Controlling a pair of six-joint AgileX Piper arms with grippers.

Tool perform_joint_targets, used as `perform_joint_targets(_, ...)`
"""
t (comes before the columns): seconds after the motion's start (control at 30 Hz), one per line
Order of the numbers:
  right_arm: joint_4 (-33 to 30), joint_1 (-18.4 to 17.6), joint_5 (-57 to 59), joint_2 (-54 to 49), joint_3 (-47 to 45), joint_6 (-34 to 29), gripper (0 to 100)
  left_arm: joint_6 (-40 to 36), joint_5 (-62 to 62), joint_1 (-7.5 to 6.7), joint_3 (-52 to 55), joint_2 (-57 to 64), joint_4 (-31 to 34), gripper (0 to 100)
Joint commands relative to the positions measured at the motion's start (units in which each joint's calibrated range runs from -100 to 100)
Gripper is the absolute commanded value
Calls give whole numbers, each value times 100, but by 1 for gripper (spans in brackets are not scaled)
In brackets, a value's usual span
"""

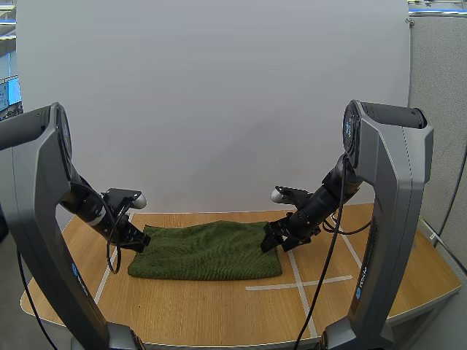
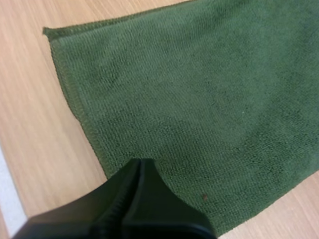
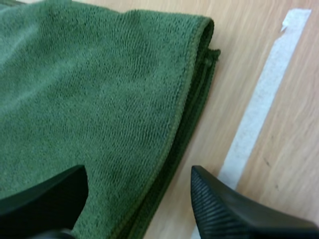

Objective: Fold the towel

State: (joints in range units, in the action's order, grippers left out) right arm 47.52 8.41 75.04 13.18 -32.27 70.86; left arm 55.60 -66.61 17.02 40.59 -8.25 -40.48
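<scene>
The folded green towel is lying flat on the wooden table, between the two grippers.
The left gripper is hanging at the towel's left end, its fingers lying together as one dark wedge over the cloth, just inside the stitched edge. The right gripper is hanging at the towel's right end with its fingers standing apart, one over the green cloth, the other over bare wood beside a white tape line, the layered edge running between them.

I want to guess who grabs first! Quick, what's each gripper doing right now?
Left gripper: closed, holding nothing, over the green towel.
Right gripper: open, at the towel's folded edge.
</scene>
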Motion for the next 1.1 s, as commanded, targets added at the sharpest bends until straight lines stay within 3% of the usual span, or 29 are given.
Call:
perform_joint_targets(0.0,199,22,37,66,-32,113,98,122,133,13,28,-256,-209,0)
perform_joint_targets(1.07,612,-140,297,77,-32,212,98,287,542,13,38,-784,-344,0)
